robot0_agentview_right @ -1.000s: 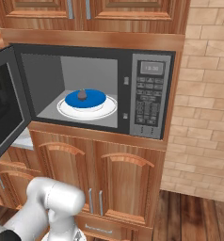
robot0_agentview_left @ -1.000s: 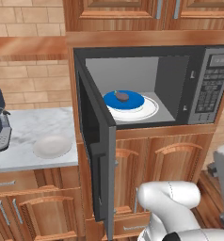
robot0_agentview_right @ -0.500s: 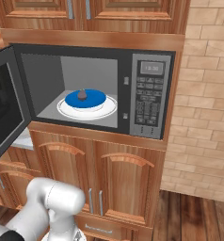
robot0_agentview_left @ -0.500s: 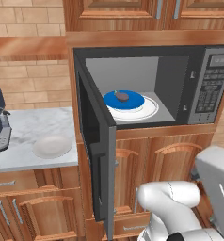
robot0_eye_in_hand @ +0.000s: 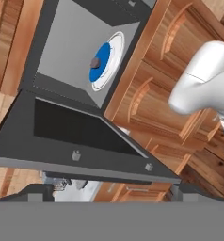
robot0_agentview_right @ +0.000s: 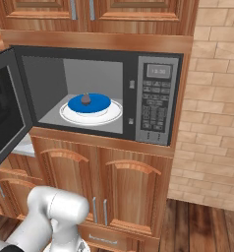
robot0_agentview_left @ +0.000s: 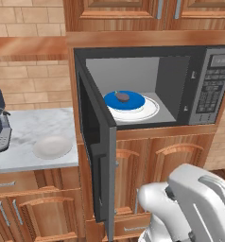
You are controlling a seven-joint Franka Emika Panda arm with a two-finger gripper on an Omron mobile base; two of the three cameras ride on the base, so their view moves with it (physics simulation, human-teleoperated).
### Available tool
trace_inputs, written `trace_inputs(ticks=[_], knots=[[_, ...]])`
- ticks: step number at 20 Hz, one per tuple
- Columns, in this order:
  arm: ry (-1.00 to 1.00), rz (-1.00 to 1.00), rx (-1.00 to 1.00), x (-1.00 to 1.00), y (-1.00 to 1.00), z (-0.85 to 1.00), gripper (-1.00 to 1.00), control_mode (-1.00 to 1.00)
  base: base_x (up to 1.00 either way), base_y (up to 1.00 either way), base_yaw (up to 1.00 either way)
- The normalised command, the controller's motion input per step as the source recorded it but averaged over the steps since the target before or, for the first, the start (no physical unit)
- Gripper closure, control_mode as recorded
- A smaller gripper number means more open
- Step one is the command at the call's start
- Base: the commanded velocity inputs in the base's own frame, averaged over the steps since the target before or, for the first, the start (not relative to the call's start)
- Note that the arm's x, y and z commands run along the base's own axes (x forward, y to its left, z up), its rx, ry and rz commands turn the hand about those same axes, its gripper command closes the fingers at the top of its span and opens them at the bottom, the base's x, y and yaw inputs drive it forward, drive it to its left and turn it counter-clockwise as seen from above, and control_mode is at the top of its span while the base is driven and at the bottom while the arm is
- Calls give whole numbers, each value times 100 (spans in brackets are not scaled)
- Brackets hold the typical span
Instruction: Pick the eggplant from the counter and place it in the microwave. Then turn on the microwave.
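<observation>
Eggplant (robot0_agentview_right: pixel 86 99) in open microwave (robot0_agentview_right: pixel 157 103) (display unreadable); gripper (robot0_eye_in_hand: pixel 107 193) wide open, empty

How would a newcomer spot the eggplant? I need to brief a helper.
Find the grey microwave built into the wooden cabinets, its door swung open. Inside, a blue plate lies on the white turntable; the eggplant is the small dark lump on it.

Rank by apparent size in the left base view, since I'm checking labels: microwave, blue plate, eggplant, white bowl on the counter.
1. microwave
2. blue plate
3. white bowl, similar to the plate, ranking unsure
4. eggplant
</observation>
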Motion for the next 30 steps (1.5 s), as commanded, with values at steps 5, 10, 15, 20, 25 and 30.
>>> trace_inputs(ticks=[5, 10, 15, 20, 25, 30], knots=[[4, 0, 0, 10, 27, -13, -100, -100, 0, 0, 0], [2, 0, 0, 17, 20, -11, -100, -100, 0, 0, 0], [0, 0, 0, 19, 17, -15, -100, -100, 0, 0, 0], [0, 0, 0, 23, 22, -20, -100, -100, 0, 0, 0], [0, 0, 0, 29, 10, -18, -100, -100, 0, 0, 0], [0, 0, 0, 25, 13, -15, -100, -100, 0, 0, 0]])
